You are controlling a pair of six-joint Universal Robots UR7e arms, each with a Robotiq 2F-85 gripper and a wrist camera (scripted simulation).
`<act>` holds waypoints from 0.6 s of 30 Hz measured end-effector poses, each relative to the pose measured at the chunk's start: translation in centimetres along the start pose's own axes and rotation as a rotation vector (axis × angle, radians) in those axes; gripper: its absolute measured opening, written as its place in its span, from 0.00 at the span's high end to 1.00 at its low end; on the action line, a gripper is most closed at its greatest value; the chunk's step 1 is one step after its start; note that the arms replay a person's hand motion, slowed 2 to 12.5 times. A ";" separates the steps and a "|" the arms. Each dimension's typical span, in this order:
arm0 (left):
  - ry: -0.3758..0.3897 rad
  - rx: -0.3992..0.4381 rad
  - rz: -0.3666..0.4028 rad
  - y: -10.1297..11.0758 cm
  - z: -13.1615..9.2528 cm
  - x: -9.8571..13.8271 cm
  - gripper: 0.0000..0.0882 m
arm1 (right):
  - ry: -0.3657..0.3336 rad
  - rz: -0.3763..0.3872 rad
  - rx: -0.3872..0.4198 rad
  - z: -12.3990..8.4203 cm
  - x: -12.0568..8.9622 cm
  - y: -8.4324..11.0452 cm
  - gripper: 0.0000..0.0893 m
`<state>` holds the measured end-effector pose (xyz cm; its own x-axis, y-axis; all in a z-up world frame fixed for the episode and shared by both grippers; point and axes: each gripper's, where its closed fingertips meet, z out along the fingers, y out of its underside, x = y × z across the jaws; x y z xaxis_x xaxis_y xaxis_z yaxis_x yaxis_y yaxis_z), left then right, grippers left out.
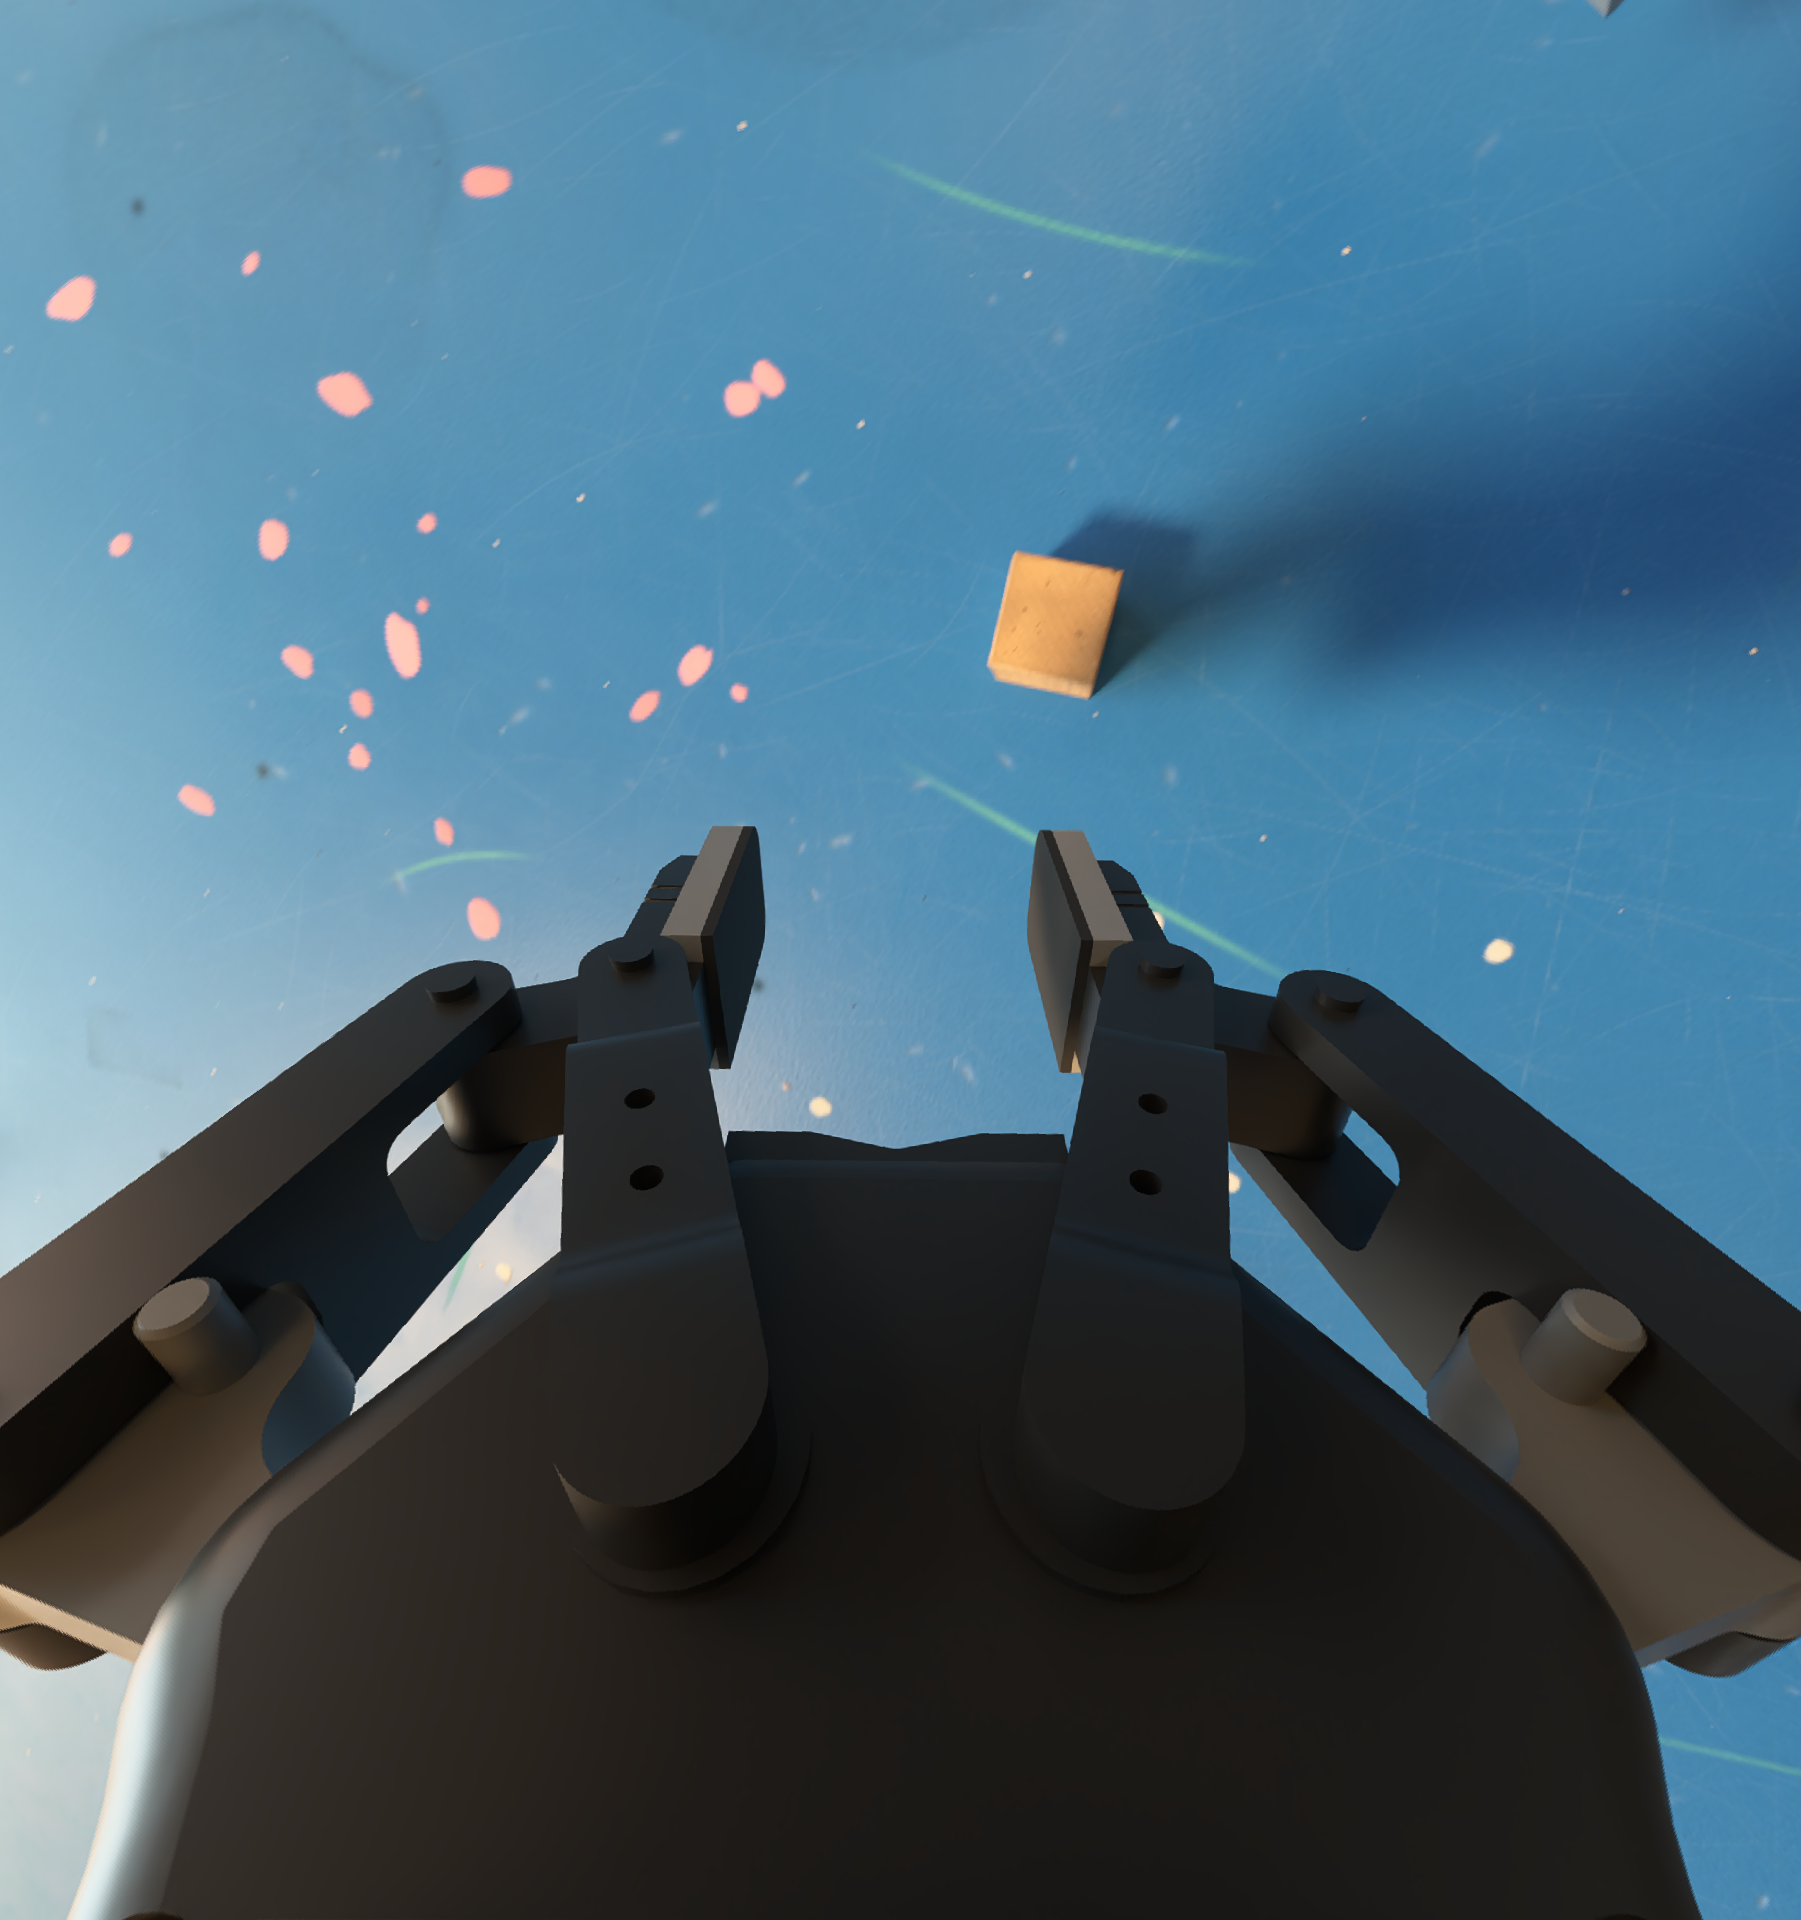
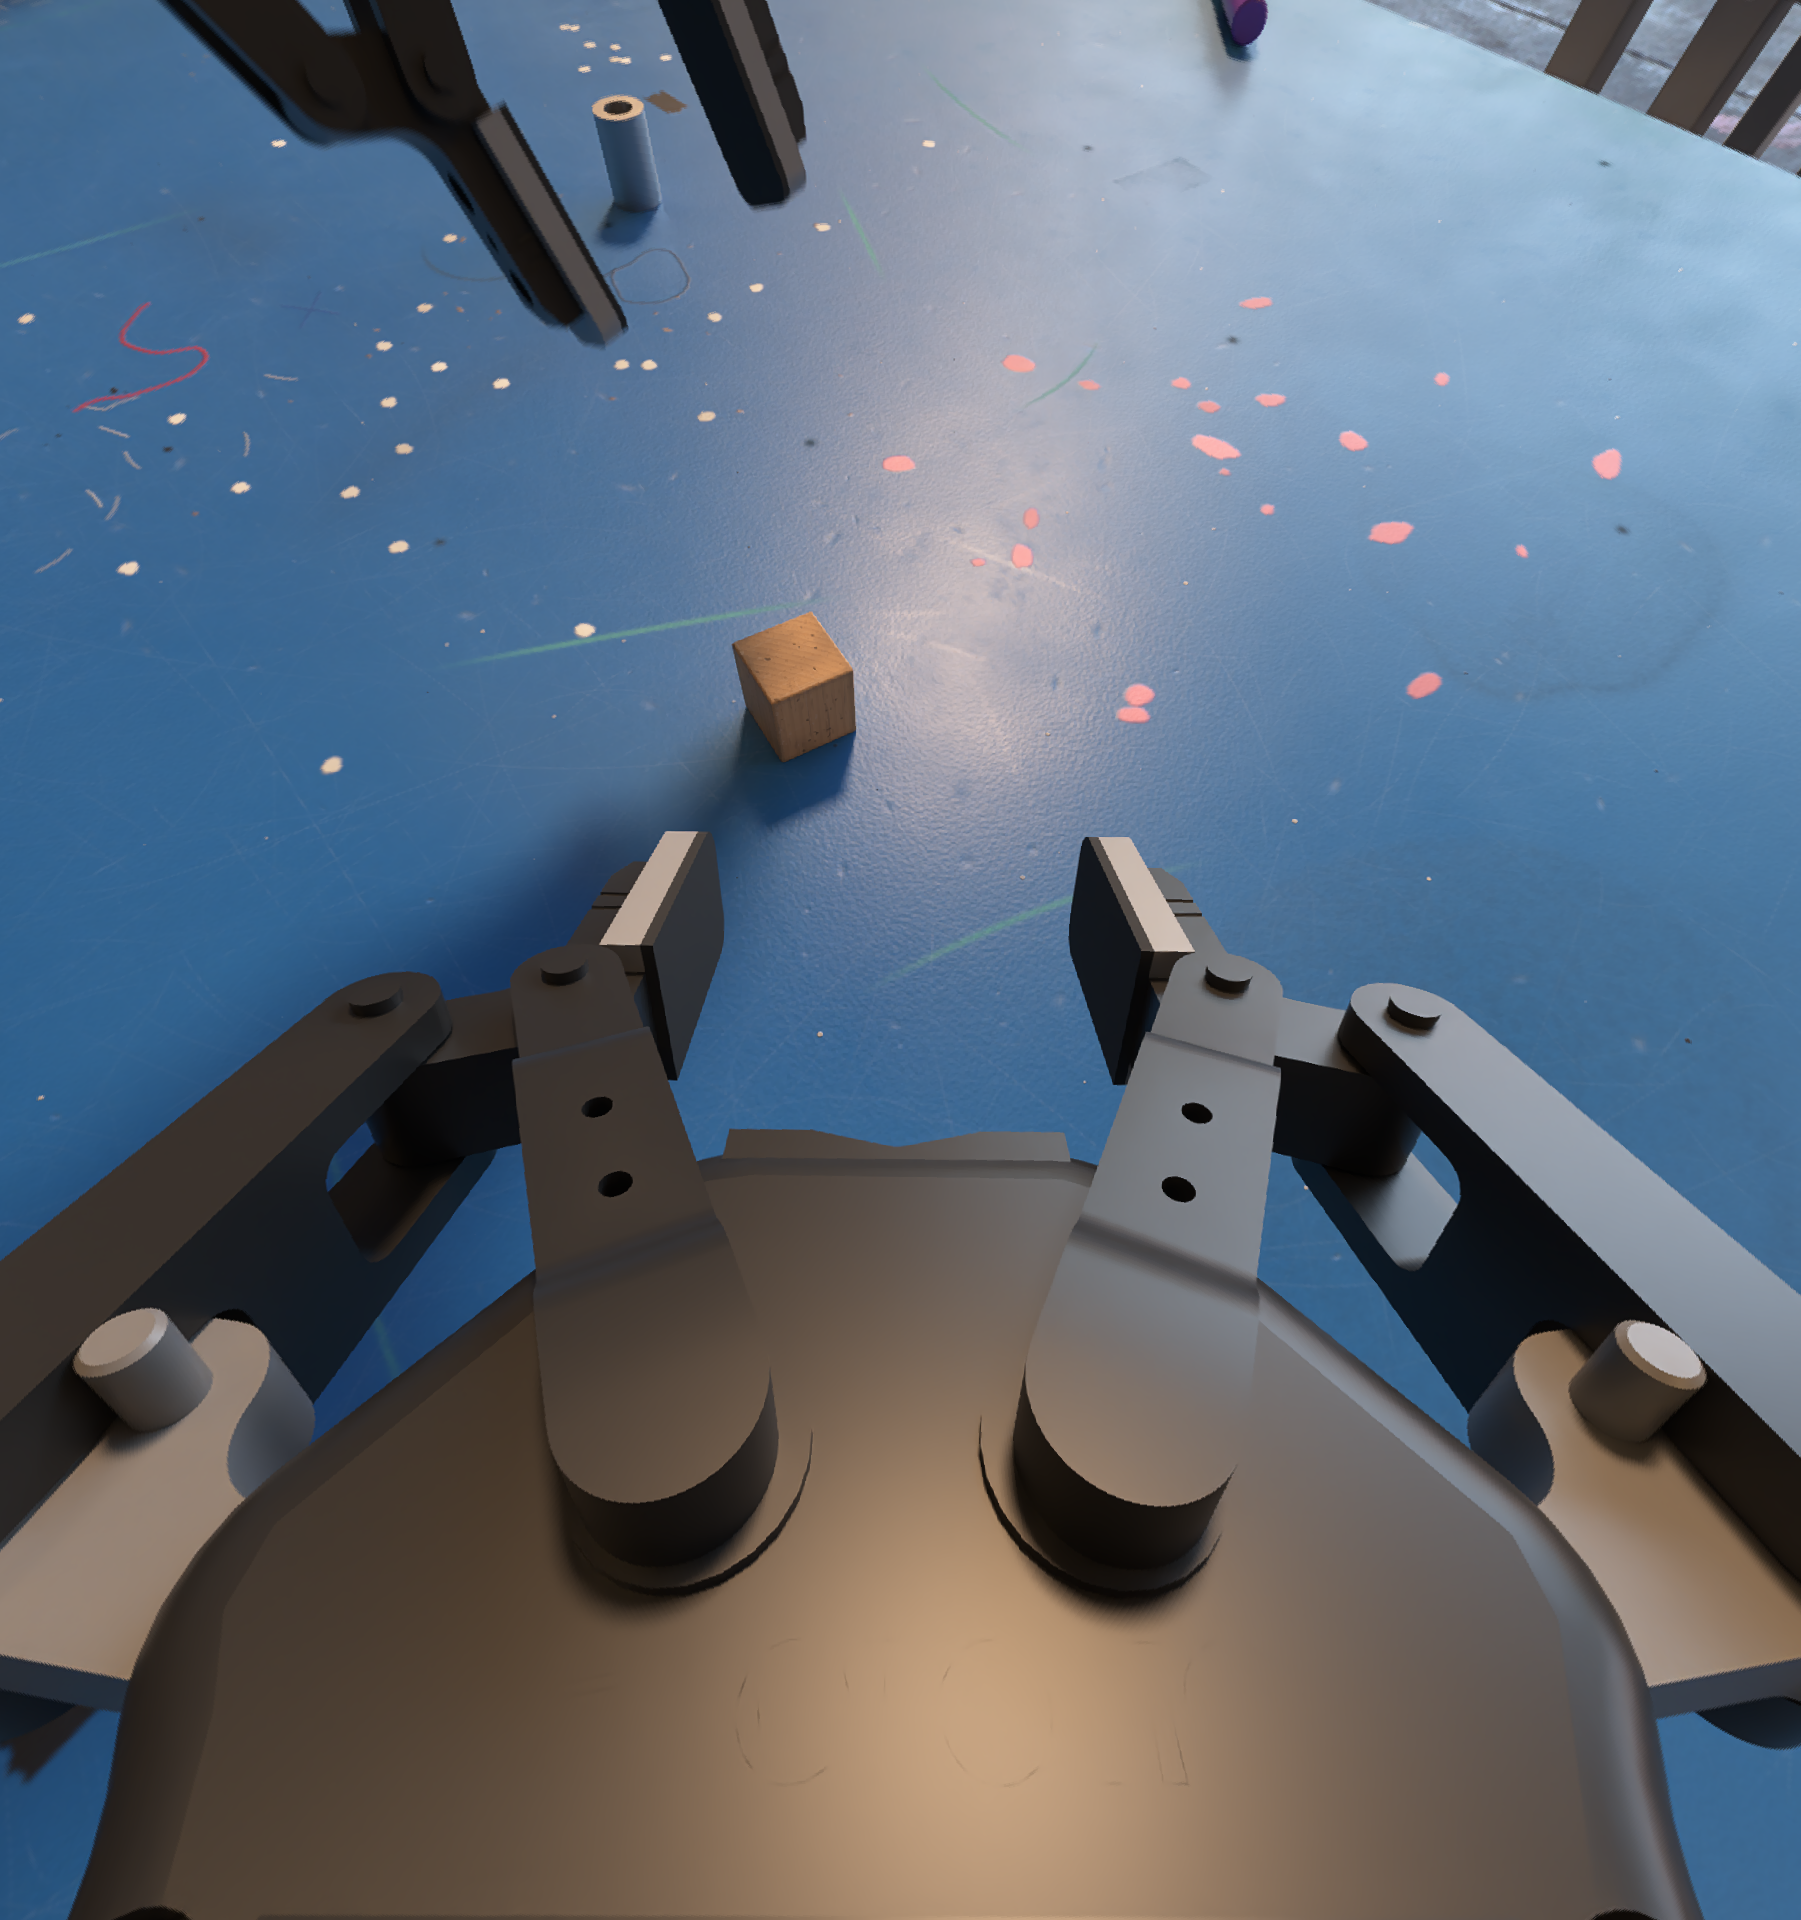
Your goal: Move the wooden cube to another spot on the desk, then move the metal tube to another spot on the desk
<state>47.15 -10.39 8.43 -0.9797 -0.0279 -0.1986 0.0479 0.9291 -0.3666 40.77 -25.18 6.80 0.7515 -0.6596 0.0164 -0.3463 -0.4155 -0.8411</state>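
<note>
A small wooden cube [image 1: 1054,621] rests on the blue desk, ahead and right of my left gripper [image 1: 896,862], which is open and empty above the desk. In the right wrist view the cube [image 2: 794,684] lies just ahead of my right gripper [image 2: 894,868], slightly left of its centre line; that gripper is open and empty. A grey metal tube [image 2: 627,153] stands upright farther back. The left gripper's open fingers [image 2: 543,229] hang in the air in front of the tube, one on each side of it in this view.
The blue desk [image 2: 1291,831] is speckled with pink and pale paint spots and green streaks. A purple object [image 2: 1244,19] lies at the far edge. Dark slats [image 2: 1706,73] stand beyond the desk's far right corner. A dark shadow [image 1: 1602,499] falls right of the cube.
</note>
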 end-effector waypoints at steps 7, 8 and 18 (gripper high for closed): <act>-0.078 0.009 -0.069 2.9 -3.0 -2.5 0.47 | 0.001 -0.004 -0.002 0.0 0.0 0.0 0.33; -0.091 0.008 -0.081 3.3 -3.4 -2.9 0.46 | 0.001 -0.005 -0.002 0.0 0.0 0.0 0.33; -0.177 -0.014 -0.268 9.2 -7.0 -6.9 0.45 | 0.000 -0.007 -0.006 0.1 -0.1 0.0 0.33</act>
<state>52.97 0.91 12.82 -0.9079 -0.3350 -0.2519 -0.2114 0.8849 -0.4152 40.80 -25.04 6.74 0.7540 -0.6565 0.0220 -0.3444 -0.4236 -0.8378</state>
